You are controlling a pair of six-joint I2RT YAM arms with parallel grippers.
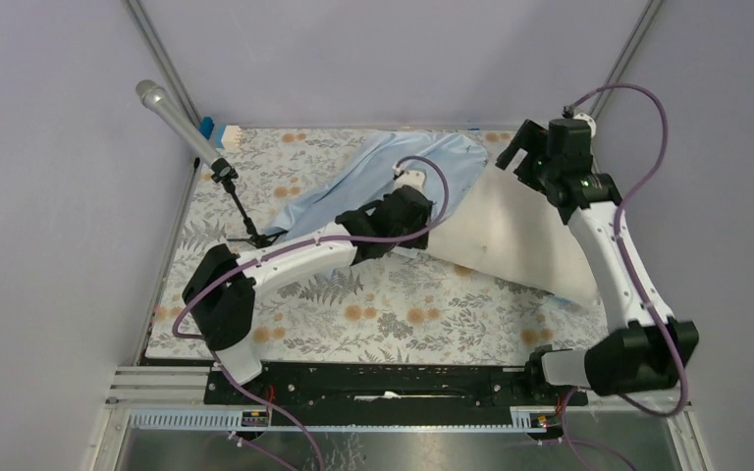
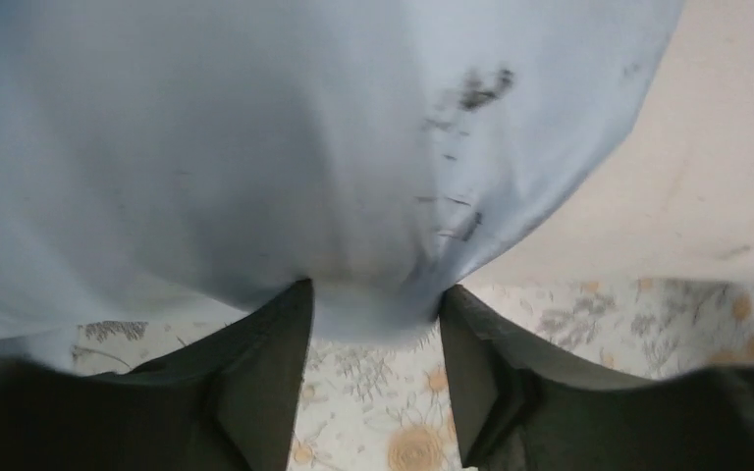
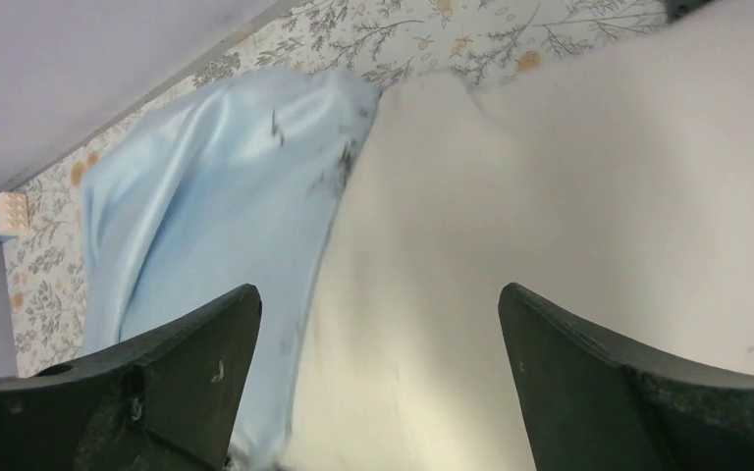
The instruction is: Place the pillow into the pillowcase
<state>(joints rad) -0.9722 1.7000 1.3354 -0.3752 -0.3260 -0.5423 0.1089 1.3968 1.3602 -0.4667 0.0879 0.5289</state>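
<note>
Jaws of the left gripper [image 2: 375, 304] are closing on a fold of the pillowcase [image 2: 255, 147] between them, likely to lift its mouth. Beyond them, rightward, lies the pillow [image 2: 687, 177]. Jaws of the right gripper [image 3: 378, 294] hang spread just above it, gripping nothing.

Plain pale lavender-grey walls [image 1: 373, 59] close in 3 sides of the work cell, under even light that throws only soft shadows. A table spread with a cream cloth printed with grey ferns and orange flowers [image 1: 393, 319] fills the middle. 2 thin grey metal poles rise aslant at the back, the left pole [image 1: 162, 59] and the right pole [image 1: 633, 44]. A silver handheld microphone [image 1: 172, 113] tilts on a slim black stand [image 1: 241, 211] at the table's left edge. A small blue-and-white brick block [image 1: 211, 132] sits at the far left corner. A black mounting rail [image 1: 383, 383] runs along the near edge, with a ribbed aluminium bar [image 1: 157, 378] beside it and a dull reflective metal sheet [image 1: 403, 446] below.
</note>
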